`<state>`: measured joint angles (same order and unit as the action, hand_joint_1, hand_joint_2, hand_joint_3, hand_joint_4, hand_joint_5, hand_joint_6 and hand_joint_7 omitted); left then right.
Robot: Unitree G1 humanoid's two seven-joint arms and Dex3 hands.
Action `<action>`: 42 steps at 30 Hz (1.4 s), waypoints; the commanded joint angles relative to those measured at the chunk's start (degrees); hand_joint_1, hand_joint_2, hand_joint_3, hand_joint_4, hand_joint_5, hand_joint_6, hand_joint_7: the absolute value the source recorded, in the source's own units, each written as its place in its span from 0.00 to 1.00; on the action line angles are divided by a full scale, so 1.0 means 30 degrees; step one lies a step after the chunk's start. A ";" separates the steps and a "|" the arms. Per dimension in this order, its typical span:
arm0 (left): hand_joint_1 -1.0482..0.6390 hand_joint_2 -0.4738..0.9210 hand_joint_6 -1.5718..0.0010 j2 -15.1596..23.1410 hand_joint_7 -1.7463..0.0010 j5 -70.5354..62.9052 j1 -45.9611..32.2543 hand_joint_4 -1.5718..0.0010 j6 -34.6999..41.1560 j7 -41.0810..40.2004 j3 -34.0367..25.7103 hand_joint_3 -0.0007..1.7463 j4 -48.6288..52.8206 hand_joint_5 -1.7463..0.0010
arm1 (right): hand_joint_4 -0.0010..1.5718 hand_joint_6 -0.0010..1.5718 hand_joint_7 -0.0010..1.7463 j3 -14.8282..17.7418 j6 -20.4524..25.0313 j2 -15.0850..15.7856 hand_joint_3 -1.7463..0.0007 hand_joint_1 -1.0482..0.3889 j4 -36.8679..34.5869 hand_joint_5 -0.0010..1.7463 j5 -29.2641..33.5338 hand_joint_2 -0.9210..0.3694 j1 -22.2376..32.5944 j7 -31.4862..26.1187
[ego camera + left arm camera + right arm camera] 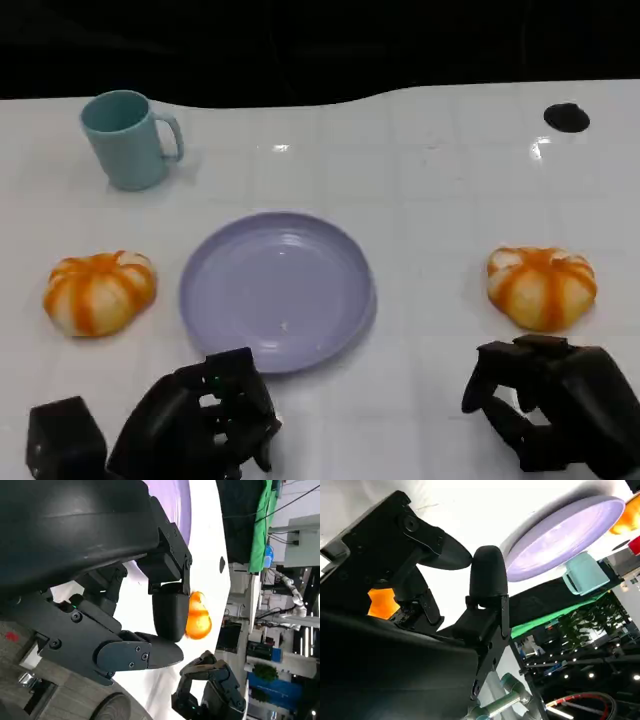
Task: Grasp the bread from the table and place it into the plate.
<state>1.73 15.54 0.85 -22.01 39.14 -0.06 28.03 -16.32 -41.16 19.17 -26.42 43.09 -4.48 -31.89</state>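
Task not started: the plate (277, 288) holds nothing, both bread pieces (99, 291) (541, 286) rest on the table (430, 180), and the left hand (205, 420) and right hand (550, 400) hang released, grasping nothing.

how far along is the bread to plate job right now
Nothing looks done yet: the purple plate holds no bread. One bread lies on the table to the plate's left, another bread to its right. In hand: nothing. The right hand sits just short of the right-side bread with fingers closed, and the left hand sits near the plate's front edge, holding nothing. Grasping, carrying and placing are all left.
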 commanded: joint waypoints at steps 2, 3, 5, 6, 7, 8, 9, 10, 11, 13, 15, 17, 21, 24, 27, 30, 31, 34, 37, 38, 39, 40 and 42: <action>0.30 0.85 0.50 0.0319 0.20 0.0031 -0.0017 0.49 -0.0141 0.0141 -0.0120 0.31 0.0024 0.00 | 0.57 0.56 0.73 0.0068 -0.0036 0.0382 0.30 0.60 -0.0090 1.00 -0.0097 0.43 -0.0181 -0.0098; 0.30 0.85 0.50 0.0310 0.20 0.0062 -0.0024 0.49 -0.0066 0.0133 -0.0126 0.31 -0.0004 0.00 | 0.57 0.56 0.72 0.0069 0.0005 0.0382 0.30 0.60 -0.0062 1.00 -0.0087 0.43 -0.0171 -0.0081; 0.30 0.85 0.50 0.0327 0.20 0.0044 -0.0019 0.49 -0.0093 0.0137 -0.0127 0.31 0.0021 0.00 | 0.57 0.57 0.71 0.0078 0.0028 0.0369 0.30 0.60 -0.0031 1.00 -0.0102 0.44 -0.0152 -0.0067; 0.30 0.85 0.50 0.0332 0.20 0.0022 -0.0024 0.49 -0.0105 0.0115 -0.0124 0.31 0.0012 0.00 | 0.57 0.57 0.71 0.0083 0.0022 0.0363 0.30 0.60 -0.0027 1.00 -0.0124 0.44 -0.0149 -0.0055; 0.30 0.85 0.50 0.0334 0.20 0.0024 -0.0030 0.49 -0.0071 0.0103 -0.0124 0.31 -0.0008 0.00 | 0.57 0.57 0.71 0.0091 0.0023 0.0362 0.30 0.60 -0.0014 1.00 -0.0139 0.44 -0.0144 -0.0047; 0.30 0.85 0.50 0.0331 0.20 0.0015 -0.0033 0.49 -0.0066 0.0082 -0.0123 0.31 -0.0023 0.00 | 0.56 0.57 0.71 0.0094 -0.0030 0.0381 0.30 0.61 -0.0040 1.00 -0.0120 0.44 -0.0166 -0.0100; 0.30 0.85 0.50 0.0333 0.20 0.0018 -0.0041 0.49 -0.0074 0.0083 -0.0127 0.30 -0.0026 0.00 | 0.57 0.58 0.69 0.0093 -0.0064 0.0392 0.29 0.61 -0.0051 0.98 -0.0112 0.44 -0.0175 -0.0124; 0.30 0.85 0.50 0.0336 0.20 0.0053 -0.0052 0.49 -0.0008 0.0098 -0.0133 0.30 -0.0052 0.00 | 0.57 0.59 0.67 0.0111 -0.0089 0.0413 0.29 0.61 -0.0041 0.96 -0.0170 0.45 -0.0180 -0.0066; 0.30 0.85 0.50 0.0348 0.20 0.0044 -0.0070 0.49 0.0063 0.0063 -0.0131 0.30 -0.0098 0.00 | 0.57 0.59 0.64 0.0131 -0.0181 0.0431 0.29 0.61 -0.0090 0.95 -0.0245 0.45 -0.0213 -0.0050; 0.30 0.85 0.50 0.0373 0.20 0.0026 -0.0088 0.49 0.0142 0.0036 -0.0122 0.30 -0.0149 0.00 | 0.57 0.61 0.58 0.0203 -0.0233 0.0470 0.30 0.60 -0.0119 0.92 -0.0403 0.45 -0.0259 0.0042; 0.30 0.85 0.50 0.0408 0.20 -0.0100 -0.0074 0.49 0.0001 -0.0015 -0.0102 0.30 -0.0085 0.00 | 0.57 0.61 0.54 0.0259 -0.0241 0.0503 0.34 0.59 -0.0137 0.88 -0.0451 0.43 -0.0301 0.0002; 0.30 0.85 0.50 0.0422 0.20 -0.0114 -0.0015 0.49 -0.0189 0.0052 -0.0126 0.30 0.0109 0.00 | 0.55 0.59 0.53 0.0349 -0.0133 0.0525 0.40 0.58 -0.0079 0.87 -0.0345 0.38 -0.0356 -0.0246; 0.30 0.85 0.50 0.0449 0.21 0.0021 -0.0023 0.49 0.0026 0.0134 -0.0138 0.30 0.0032 0.00 | 0.53 0.58 0.46 0.0502 0.0026 0.0552 0.51 0.56 -0.0023 0.79 -0.0312 0.32 -0.0455 -0.0528; 0.30 0.85 0.50 0.0464 0.21 0.0059 -0.0011 0.49 0.0018 0.0203 -0.0134 0.30 0.0029 0.00 | 0.53 0.59 0.37 0.0662 0.0019 0.0597 0.59 0.55 -0.0008 0.70 -0.0501 0.28 -0.0547 -0.0532; 0.31 0.85 0.50 0.0452 0.21 0.0017 -0.0028 0.49 0.0011 0.0124 -0.0129 0.30 0.0047 0.00 | 0.49 0.60 0.28 0.0894 0.0031 0.0591 0.67 0.54 0.0078 0.68 -0.0460 0.25 -0.0628 -0.0756; 0.30 0.85 0.50 0.0457 0.21 -0.0014 -0.0031 0.49 -0.0048 0.0121 -0.0120 0.30 0.0075 0.00 | 0.43 0.57 0.19 0.1101 0.0040 0.0599 0.71 0.53 0.0172 0.65 -0.0476 0.22 -0.0699 -0.0784; 0.30 0.85 0.50 0.0459 0.21 -0.0055 -0.0031 0.49 -0.0106 0.0091 -0.0116 0.30 0.0090 0.00 | 0.42 0.58 0.16 0.1157 0.0218 0.0637 0.72 0.53 0.0300 0.62 -0.0404 0.21 -0.0700 -0.0719; 0.31 0.86 0.50 0.0440 0.21 -0.0015 -0.0012 0.49 -0.0139 0.0137 -0.0132 0.30 0.0161 0.00 | 0.37 0.53 0.05 0.1284 0.0756 0.0837 0.86 0.49 0.0716 0.41 -0.0268 0.11 -0.0740 -0.0435; 0.31 0.86 0.50 0.0417 0.21 -0.0066 0.0061 0.49 -0.0295 0.0151 -0.0127 0.30 0.0383 0.00 | 0.32 0.48 0.01 0.1364 0.1372 0.1074 0.93 0.48 0.1136 0.33 -0.0131 0.06 -0.0778 -0.0193; 0.31 0.86 0.50 0.0427 0.21 -0.0138 0.0080 0.49 -0.0370 0.0112 -0.0107 0.29 0.0426 0.00 | 0.30 0.46 0.00 0.1377 0.1601 0.1160 0.95 0.47 0.1292 0.31 -0.0043 0.05 -0.0785 -0.0141; 0.31 0.86 0.50 0.0436 0.21 -0.0184 0.0095 0.49 -0.0400 0.0084 -0.0087 0.29 0.0437 0.00 | 0.29 0.45 0.00 0.1387 0.1875 0.1247 0.96 0.46 0.1483 0.30 0.0060 0.05 -0.0781 -0.0068; 0.31 0.86 0.50 0.0437 0.21 -0.0234 0.0103 0.49 -0.0417 0.0030 -0.0070 0.29 0.0432 0.00 | 0.27 0.42 0.00 0.1421 0.2265 0.1334 0.97 0.45 0.1750 0.28 0.0206 0.04 -0.0759 0.0058; 0.31 0.86 0.50 0.0435 0.21 -0.0359 0.0097 0.49 -0.0372 -0.0141 -0.0042 0.29 0.0376 0.00 | 0.25 0.40 0.00 0.1465 0.2912 0.1472 0.98 0.43 0.2170 0.25 0.0404 0.03 -0.0732 0.0299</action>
<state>2.00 15.28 1.08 -22.50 39.12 -0.03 28.96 -12.76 -34.51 21.93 -21.83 43.84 -6.47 -31.92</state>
